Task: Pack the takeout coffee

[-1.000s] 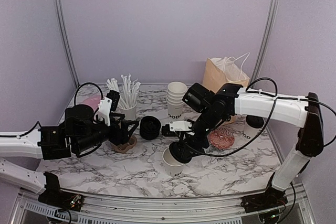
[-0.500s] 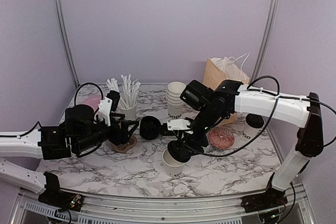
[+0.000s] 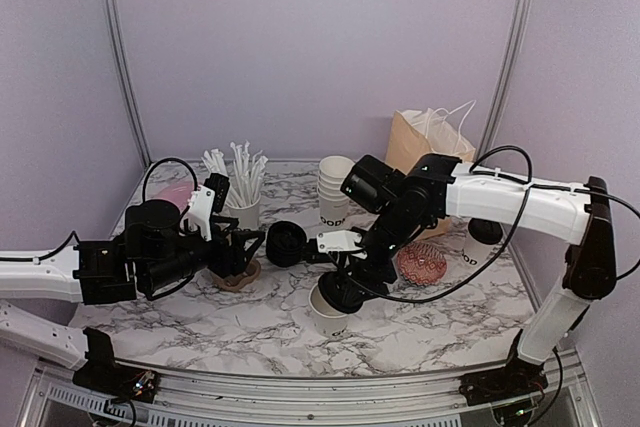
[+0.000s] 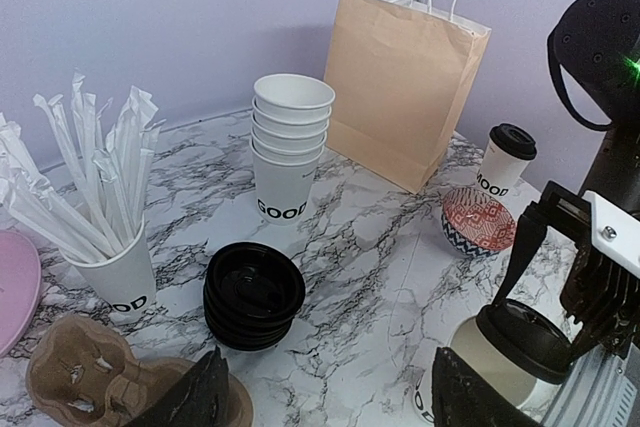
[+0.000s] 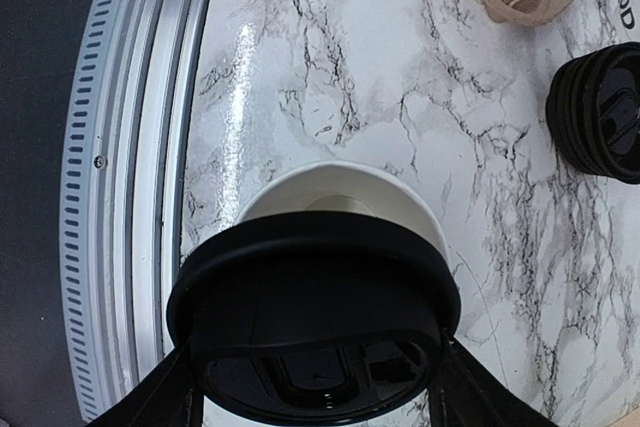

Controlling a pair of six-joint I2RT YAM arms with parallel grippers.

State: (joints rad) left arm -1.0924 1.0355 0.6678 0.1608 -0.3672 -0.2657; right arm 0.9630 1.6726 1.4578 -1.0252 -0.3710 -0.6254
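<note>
Marble table (image 3: 200,332): one lidded cup (image 4: 503,162), one open cup (image 3: 328,319); right gripper (image 5: 315,379) pinches one lid (image 5: 310,277), left gripper (image 4: 335,397) spread.

Glossy marble-look table (image 3: 200,322), matt brown paper bag (image 3: 420,142), black plastic lid (image 5: 300,267)

The lid stack (image 3: 286,243) lies between the straw cup (image 3: 241,212), left, and the cup stack (image 3: 336,192), right. The bag (image 3: 420,147) stands behind them to the right; the open cup (image 3: 333,322) is in front, under a lid (image 3: 345,290).

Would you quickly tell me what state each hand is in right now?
Left hand: open, empty.
Right hand: closed on a black lid.
</note>
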